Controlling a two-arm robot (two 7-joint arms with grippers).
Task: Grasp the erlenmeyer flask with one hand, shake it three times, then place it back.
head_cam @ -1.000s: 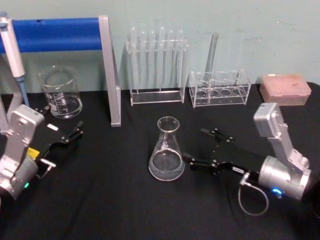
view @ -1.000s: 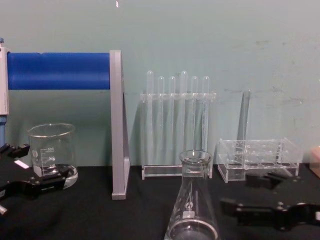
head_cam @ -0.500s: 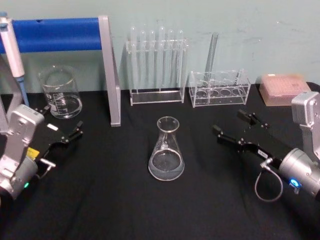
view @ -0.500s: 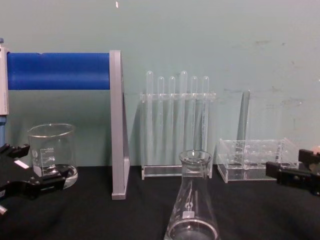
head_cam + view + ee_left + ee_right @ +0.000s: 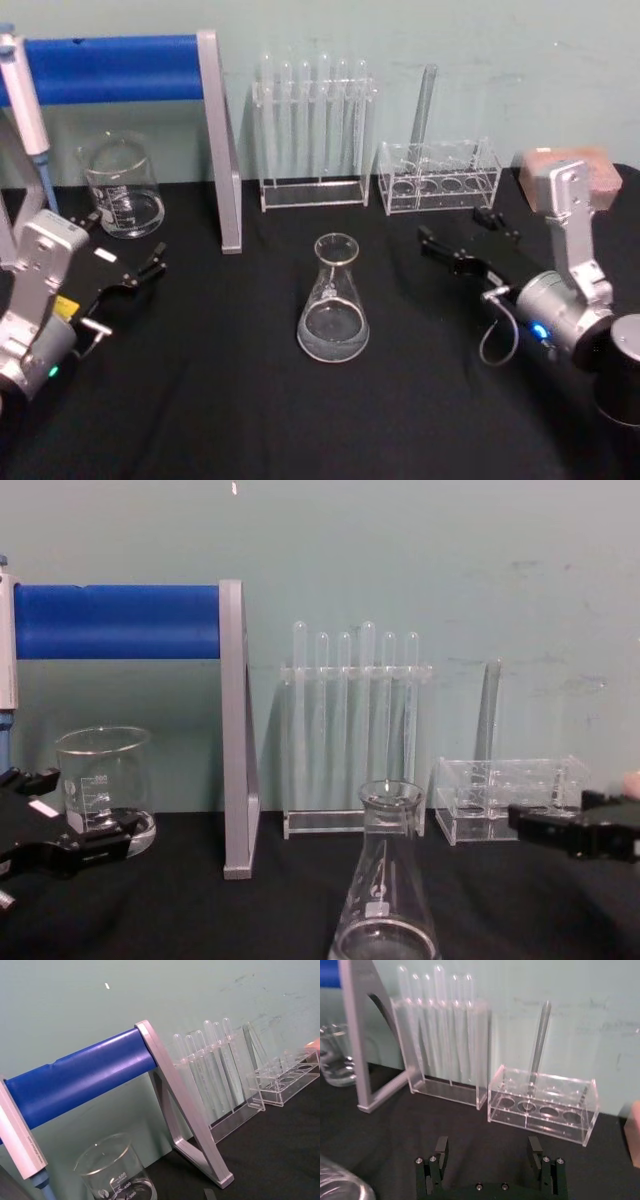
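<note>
Standing upright on the black surface at the middle of my workspace, the erlenmeyer flask is free of both of my arms, its wide base flat on the cloth and its flared rim pointing up. From my chest it sits close and low, with a small white mark on its glass.

My right gripper hangs to the right of the flask and a little farther back, well apart from it, with its jaws spread wide and nothing between them. At my right wrist the two black fingers stand far apart and face the low clear rack, which carries a single tube upright, and the tall test tube rack to its left.

My left gripper rests at the near left of the surface, well away from the flask, jaws parted and holding nothing. Just beyond it stands the glass beaker, graduated, against the far wall. A grey frame with a blue bar across its top rises between the beaker and the tall test tube rack. At the far right, behind my right arm, lies a pink tip box.
</note>
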